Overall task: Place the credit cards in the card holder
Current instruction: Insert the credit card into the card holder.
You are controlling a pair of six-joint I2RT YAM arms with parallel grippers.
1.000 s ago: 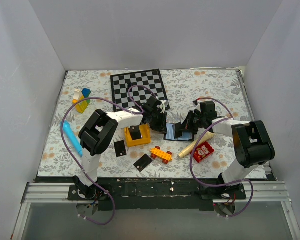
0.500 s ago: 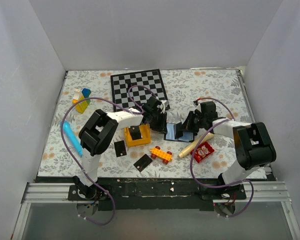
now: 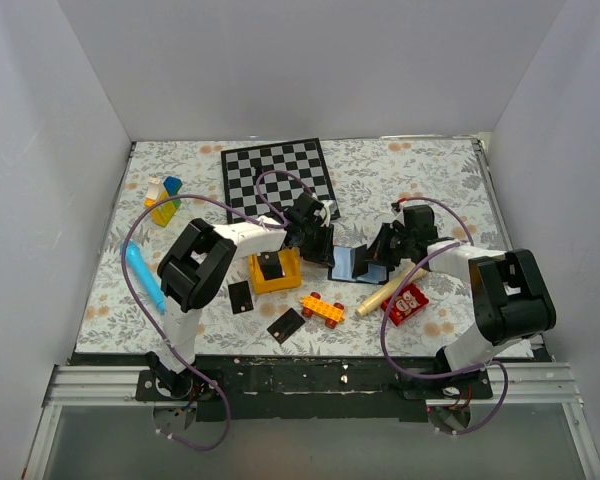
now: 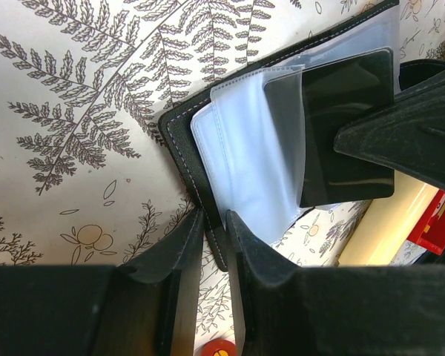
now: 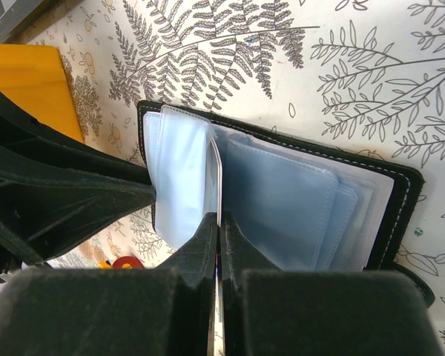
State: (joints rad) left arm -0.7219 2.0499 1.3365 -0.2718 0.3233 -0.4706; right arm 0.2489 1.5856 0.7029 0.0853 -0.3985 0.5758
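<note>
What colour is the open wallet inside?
The card holder is pale blue-grey inside, clearest in right wrist view.

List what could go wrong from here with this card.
1. The card held by the right pincer is only partly in the clear sleeve; pushing could buckle the sleeve rather than seat it.
2. The left pincer grips just the edge of the card holder; it may slip, letting the holder shift.

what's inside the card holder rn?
The card holder holds clear plastic sleeves, with one black card partly slid into one, the rest sticking out, pinched by the right end effector. Whether other cards sit in deeper sleeves is hidden.
</note>
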